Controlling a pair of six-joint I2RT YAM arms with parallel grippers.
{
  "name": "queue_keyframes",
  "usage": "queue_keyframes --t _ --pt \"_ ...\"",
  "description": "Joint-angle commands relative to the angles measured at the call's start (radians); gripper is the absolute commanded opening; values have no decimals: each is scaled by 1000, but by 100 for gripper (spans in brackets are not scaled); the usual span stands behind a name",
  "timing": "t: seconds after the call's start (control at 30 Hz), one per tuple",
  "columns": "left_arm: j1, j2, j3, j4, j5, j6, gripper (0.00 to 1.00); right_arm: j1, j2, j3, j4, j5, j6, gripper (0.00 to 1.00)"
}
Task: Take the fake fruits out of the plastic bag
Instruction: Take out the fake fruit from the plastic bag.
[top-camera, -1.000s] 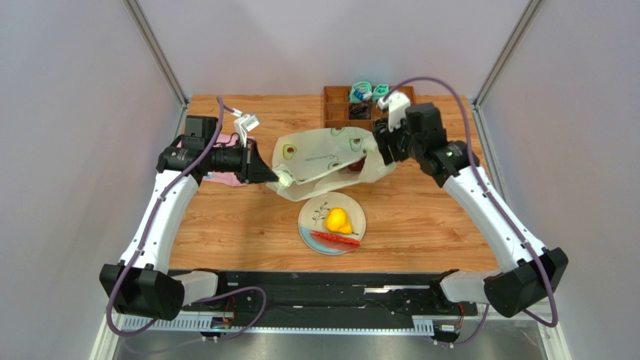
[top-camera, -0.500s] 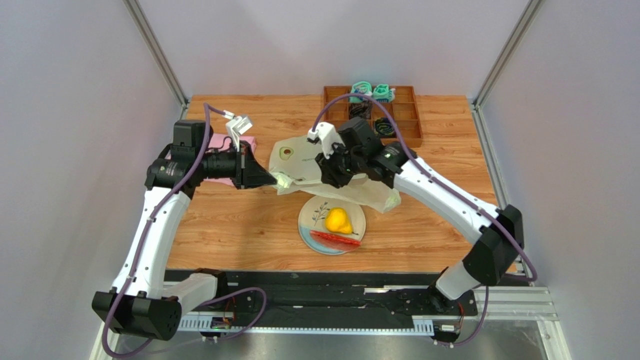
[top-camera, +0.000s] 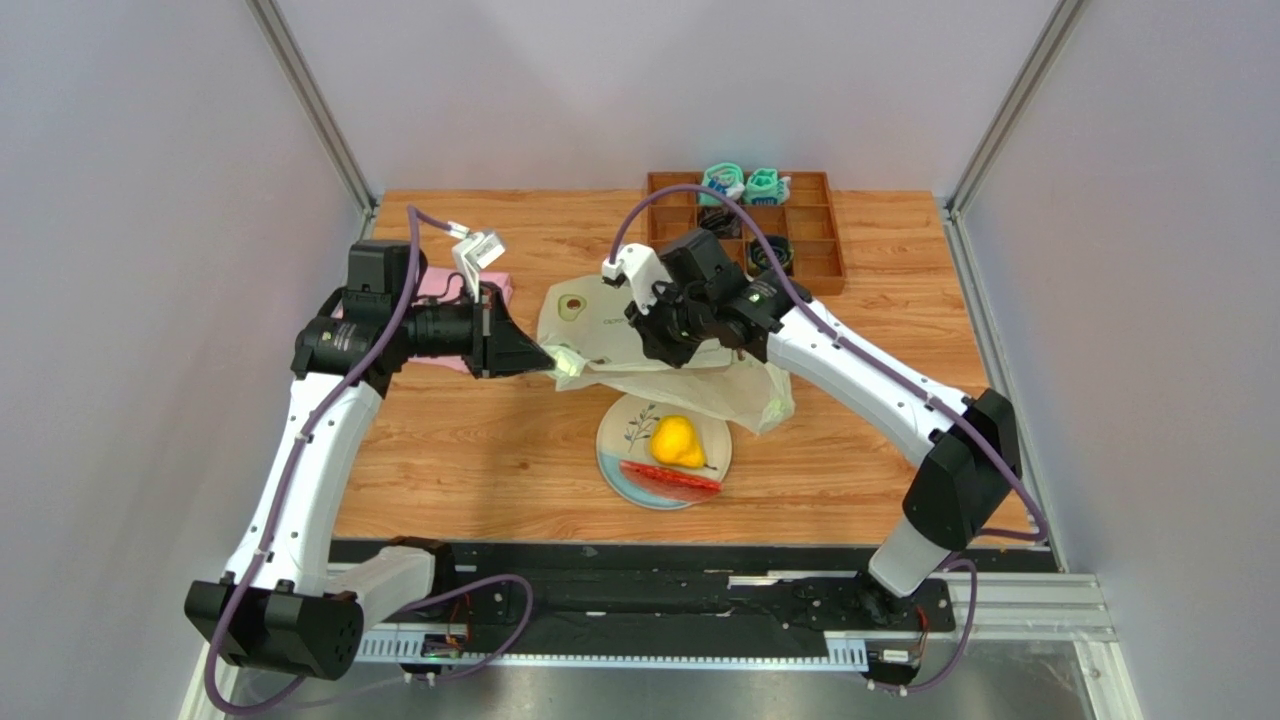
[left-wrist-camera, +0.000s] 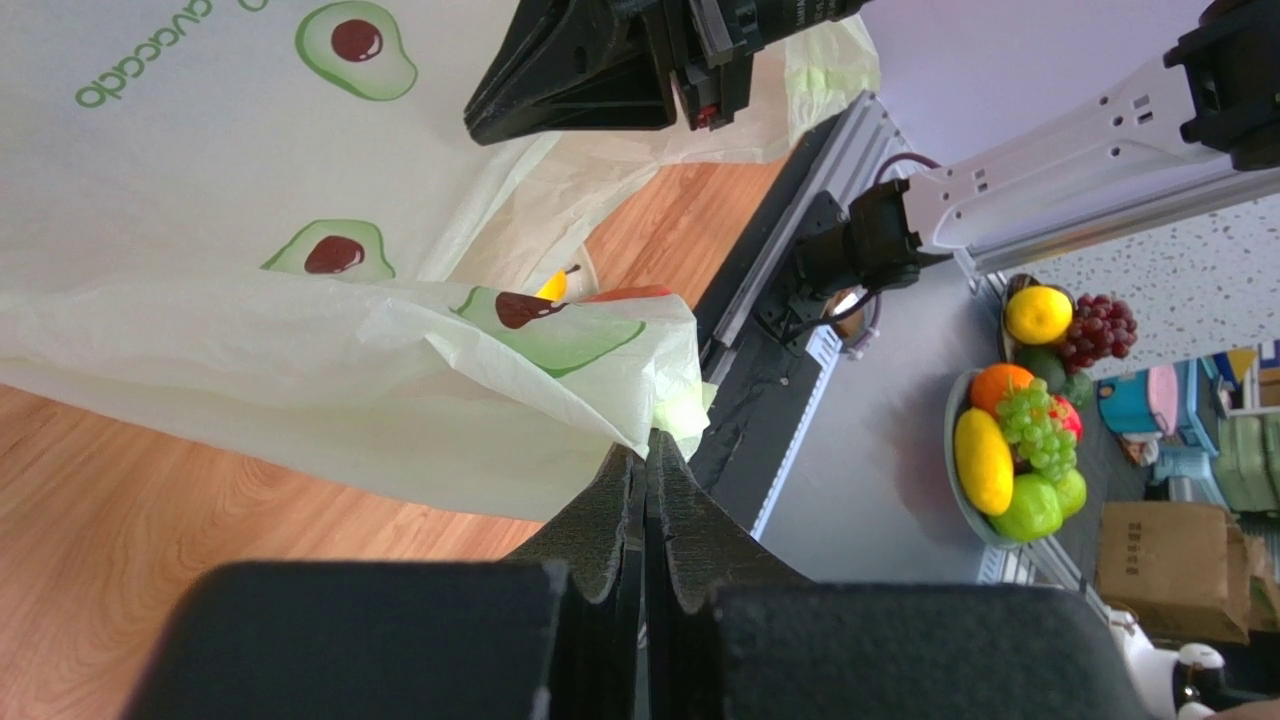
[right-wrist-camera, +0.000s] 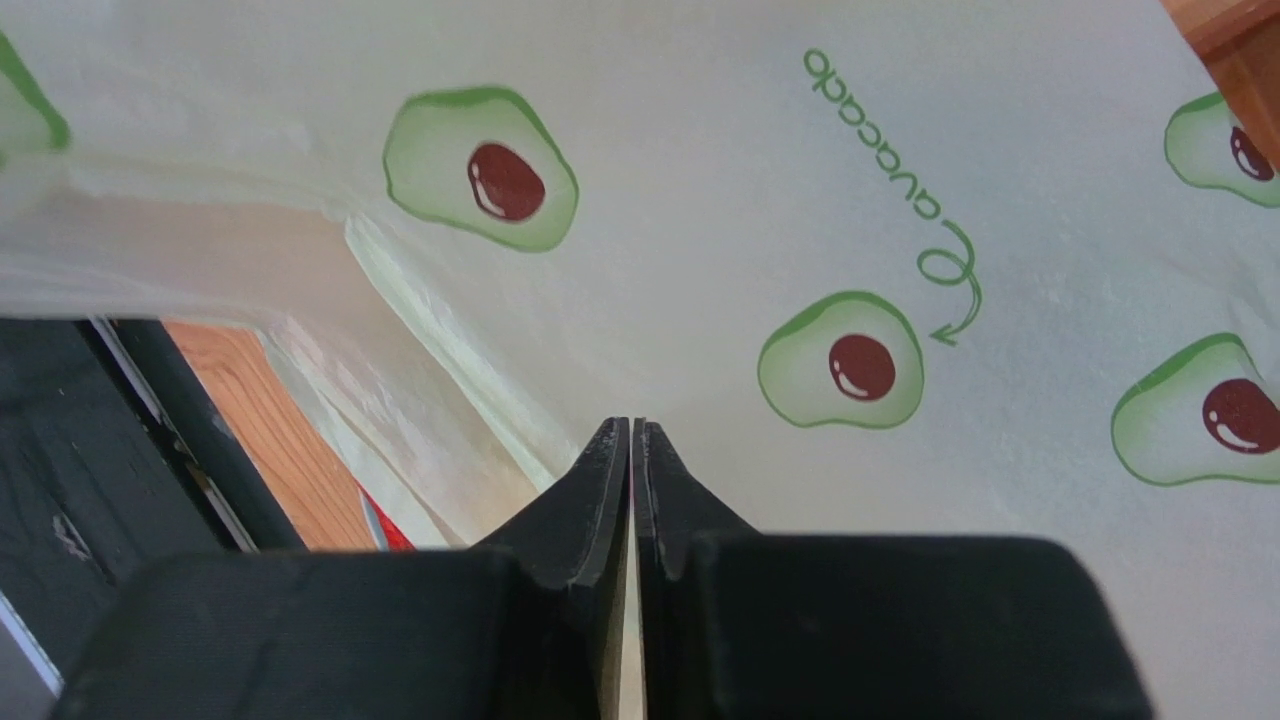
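The table (top-camera: 481, 435) carries everything, and the plastic bag (top-camera: 601, 338) hangs slack just above it, held up by the left hand only. The left hand (top-camera: 559, 360) is clamped tight on a bunched corner of the bag at its fingertips. The right hand (top-camera: 661, 348) is pressed closed too, with nothing between its jaws, above the bag's upper face. Below the right hand and nearer the arm bases sits the plate (top-camera: 624, 435), partly covered by the bag's drooping edge. On it lie the yellow pear (top-camera: 676, 440) and, on the side farther from both hands, the red slice (top-camera: 669, 479). Whether more fruit remains inside the bag cannot be told; the film hides it.

The step looks like holding the bag with the left hand while the right goes for its opening or the fruit inside. To do it well, the left pinch should hold firm while the empty right hand opens and reaches for the bag or the fruit, so anything inside comes out gently rather than bouncing off the table.
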Motion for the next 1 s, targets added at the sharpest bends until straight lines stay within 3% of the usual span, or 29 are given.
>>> queue_keyframes --t 0.0,0.13,0.23,0.37,0.53,0.7,0.97 --pt "-1 6 19 3 24 14 0 -12 -137 -41 -37 -53 -144 9" --pt "-1 15 18 7 27 12 0 -2 -243 -102 -22 -170 -240 6" --pt "-1 21 30 14 30 8 0 15 -248 -109 -106 -144 -356 1" --pt "-1 27 48 18 38 8 0 14 -225 -162 -126 15 -499 0" --pt "-1 39 87 3 47 18 0 3 -190 -176 -131 51 -616 0" --pt "-1 55 119 -16 47 45 0 -14 -108 -141 -175 85 -697 0" --pt "-1 55 116 -49 81 78 0 -150 107 15 -177 161 -778 0"
